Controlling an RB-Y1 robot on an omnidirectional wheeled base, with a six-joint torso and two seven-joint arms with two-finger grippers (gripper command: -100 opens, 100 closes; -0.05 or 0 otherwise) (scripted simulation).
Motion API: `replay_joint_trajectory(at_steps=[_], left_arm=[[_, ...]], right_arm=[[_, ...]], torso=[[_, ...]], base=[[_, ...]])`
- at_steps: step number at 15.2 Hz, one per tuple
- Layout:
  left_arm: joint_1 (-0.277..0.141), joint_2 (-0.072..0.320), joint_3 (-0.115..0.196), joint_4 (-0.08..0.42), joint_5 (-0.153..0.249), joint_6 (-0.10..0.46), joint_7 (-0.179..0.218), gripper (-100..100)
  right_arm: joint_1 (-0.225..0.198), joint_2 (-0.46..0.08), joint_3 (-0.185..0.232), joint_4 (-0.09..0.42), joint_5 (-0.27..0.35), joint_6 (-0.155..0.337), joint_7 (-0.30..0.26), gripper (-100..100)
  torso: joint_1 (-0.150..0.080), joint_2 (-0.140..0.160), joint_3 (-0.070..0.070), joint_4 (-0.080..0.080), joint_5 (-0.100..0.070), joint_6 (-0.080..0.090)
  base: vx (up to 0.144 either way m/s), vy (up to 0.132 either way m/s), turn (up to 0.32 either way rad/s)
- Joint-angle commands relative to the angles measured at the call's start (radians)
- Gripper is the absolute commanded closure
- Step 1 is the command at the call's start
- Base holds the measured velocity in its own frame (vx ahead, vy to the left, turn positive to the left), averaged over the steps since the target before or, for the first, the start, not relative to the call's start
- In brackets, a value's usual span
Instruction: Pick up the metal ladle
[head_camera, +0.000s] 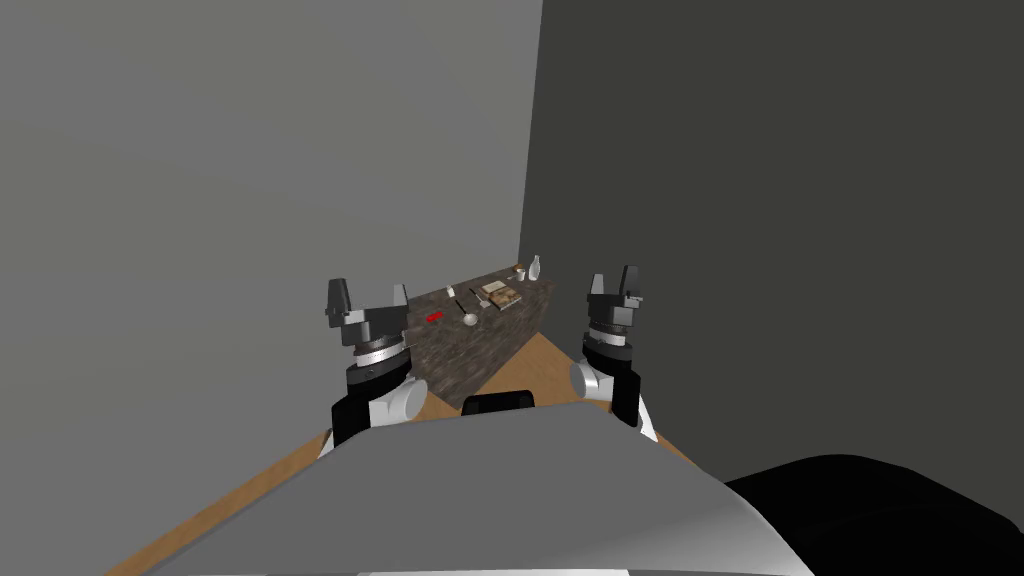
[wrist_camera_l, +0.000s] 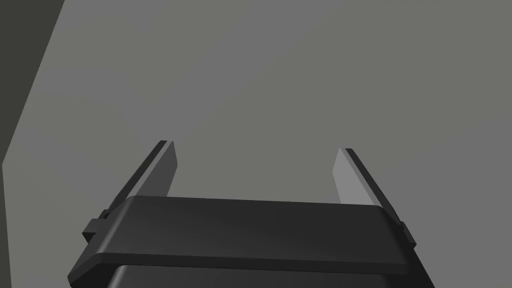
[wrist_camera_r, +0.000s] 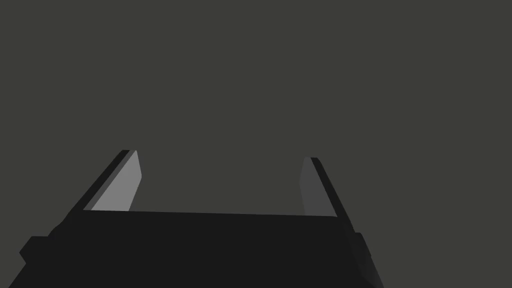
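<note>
The ladle (head_camera: 468, 316) is a small pale bowl with a dark handle, lying on a dark mottled counter (head_camera: 470, 350) far ahead along the left wall. My left gripper (head_camera: 368, 293) is raised in front of me, short of the counter's near end, fingers open and empty. My right gripper (head_camera: 615, 282) is held up to the right of the counter, also open and empty. In the left wrist view the left gripper (wrist_camera_l: 256, 150) stands open against a grey wall. The right gripper (wrist_camera_r: 220, 157) is open in the right wrist view.
On the counter lie a red item (head_camera: 434, 317), a small white item (head_camera: 450, 291), a flat tool (head_camera: 482, 297), a stack of flat things (head_camera: 500, 294), a white bottle (head_camera: 534, 267) and a small cup (head_camera: 520, 272). Tan floor (head_camera: 545, 360) runs beside it; walls meet behind.
</note>
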Motion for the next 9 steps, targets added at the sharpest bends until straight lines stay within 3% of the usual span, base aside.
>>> replay_joint_trajectory(at_steps=[1,3,4,5,6,7,8,9], left_arm=[[-0.001,0.040,0.006,0.008,-0.015,-0.003,-0.002,-100],[-0.002,0.071,0.011,0.017,-0.031,-0.006,-0.004,-100],[-0.003,0.105,0.018,0.027,-0.051,-0.011,-0.007,-100],[-0.003,0.105,0.018,0.027,-0.051,-0.011,-0.007,-100],[-0.004,0.140,0.026,0.040,-0.075,-0.016,-0.010,-100],[-0.004,0.140,0.026,0.040,-0.075,-0.016,-0.010,-100],[-0.005,0.177,0.035,0.055,-0.104,-0.023,-0.014,-100],[-0.005,0.177,0.035,0.055,-0.104,-0.023,-0.014,-100]], right_arm=[[0.000,0.000,0.000,0.000,0.000,0.000,0.000,0],[0.000,0.000,0.000,0.000,0.000,0.000,0.000,0],[0.000,0.000,0.000,0.000,0.000,0.000,0.000,0],[0.000,0.000,0.000,0.000,0.000,0.000,0.000,0],[0.000,0.000,0.000,0.000,0.000,0.000,0.000,0],[0.000,0.000,0.000,0.000,0.000,0.000,0.000,0],[0.000,0.000,0.000,0.000,0.000,0.000,0.000,0],[0.000,0.000,0.000,0.000,0.000,0.000,0.000,0]], torso=[[0.000,0.000,0.000,0.000,0.000,0.000],[-0.002,0.002,0.001,0.000,0.000,0.000],[-0.002,0.003,0.002,0.001,0.000,0.000],[-0.002,0.004,0.002,0.001,0.000,0.000],[-0.002,0.004,0.002,0.001,0.000,0.000],[-0.001,0.003,0.002,0.001,0.000,0.000],[-0.001,0.003,0.002,0.001,0.000,0.000],[-0.001,0.002,0.001,0.001,0.000,0.001]], base=[[-0.019,-0.027,-0.064],[-0.055,-0.040,-0.118],[-0.053,-0.031,-0.083],[-0.045,-0.024,-0.072],[-0.036,-0.021,-0.139],[-0.025,-0.014,-0.111],[-0.021,-0.010,-0.168],[-0.017,-0.004,-0.139]])
